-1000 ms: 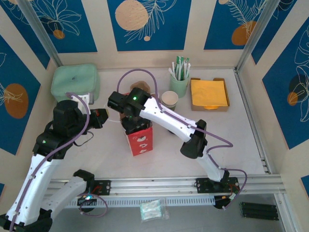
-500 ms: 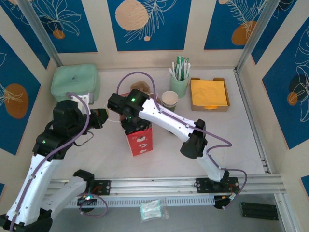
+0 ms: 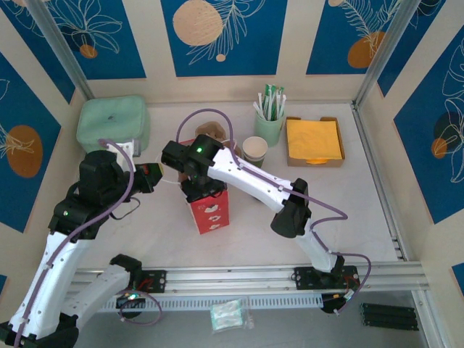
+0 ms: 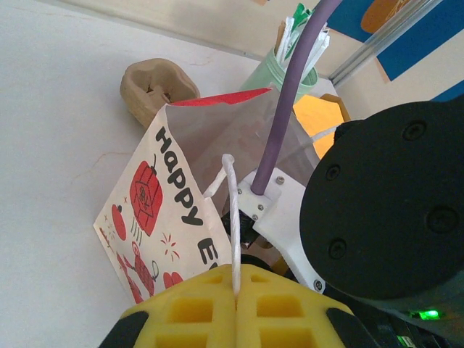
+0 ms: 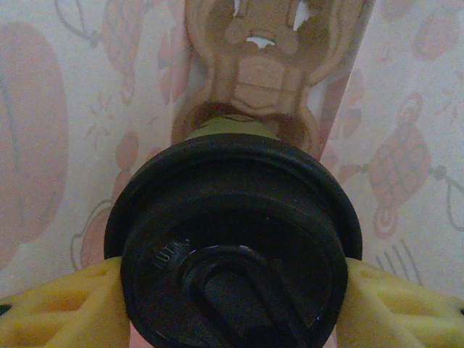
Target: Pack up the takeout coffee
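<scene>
Your right fingers [image 5: 51, 304] clamp the takeout coffee [image 5: 232, 239] inside the red paper bag [image 3: 210, 212], its walls close around and a brown cardboard piece [image 5: 261, 65] just beyond. Your left fingers [image 4: 196, 312] pinch the bag's white handle [image 4: 233, 217]. A lidless cup [image 3: 254, 149] stands near on the counter [image 3: 348, 210].

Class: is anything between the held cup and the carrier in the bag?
Nothing visible does: the cup, held by the right gripper, is directly above the carrier inside the bag.

The takeout coffee [image 5: 232, 239] wears a glossy black plastic lid; the paper bag [image 4: 156, 217] looks matt, the brown pulp holder [image 4: 156, 90] rough.
</scene>
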{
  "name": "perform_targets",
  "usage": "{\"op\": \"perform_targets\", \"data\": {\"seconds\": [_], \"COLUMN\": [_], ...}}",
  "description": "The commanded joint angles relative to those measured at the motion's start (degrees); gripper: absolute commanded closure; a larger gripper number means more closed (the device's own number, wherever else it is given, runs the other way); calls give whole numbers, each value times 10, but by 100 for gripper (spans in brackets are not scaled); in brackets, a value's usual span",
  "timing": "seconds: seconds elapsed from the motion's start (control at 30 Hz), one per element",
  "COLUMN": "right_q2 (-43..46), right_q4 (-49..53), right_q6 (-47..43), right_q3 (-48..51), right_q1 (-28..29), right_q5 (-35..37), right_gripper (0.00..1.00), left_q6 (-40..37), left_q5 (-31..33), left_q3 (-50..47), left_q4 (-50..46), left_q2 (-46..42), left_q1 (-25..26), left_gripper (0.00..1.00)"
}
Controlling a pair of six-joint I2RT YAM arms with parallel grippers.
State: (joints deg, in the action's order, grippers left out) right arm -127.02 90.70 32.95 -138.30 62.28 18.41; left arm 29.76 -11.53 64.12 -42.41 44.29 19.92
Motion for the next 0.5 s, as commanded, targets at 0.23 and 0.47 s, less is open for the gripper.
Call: {"op": "perform_targets", "data": {"seconds": [0.23, 0.47], "right_q2": [8, 8], "right_q4": [28, 26], "right_q6": [66, 90], "right_q3": [7, 26], "right_q1": [-15, -18], "right_q5": [-35, -44], "right_gripper": [38, 37], "left_q6": [10, 10], "left_q5": [8, 6], "left_q3": [-7, -11], "left_q4": [9, 13], "left_q2": [-12, -11], "left_q1": [-7, -6], "left_gripper": [100, 100]}}
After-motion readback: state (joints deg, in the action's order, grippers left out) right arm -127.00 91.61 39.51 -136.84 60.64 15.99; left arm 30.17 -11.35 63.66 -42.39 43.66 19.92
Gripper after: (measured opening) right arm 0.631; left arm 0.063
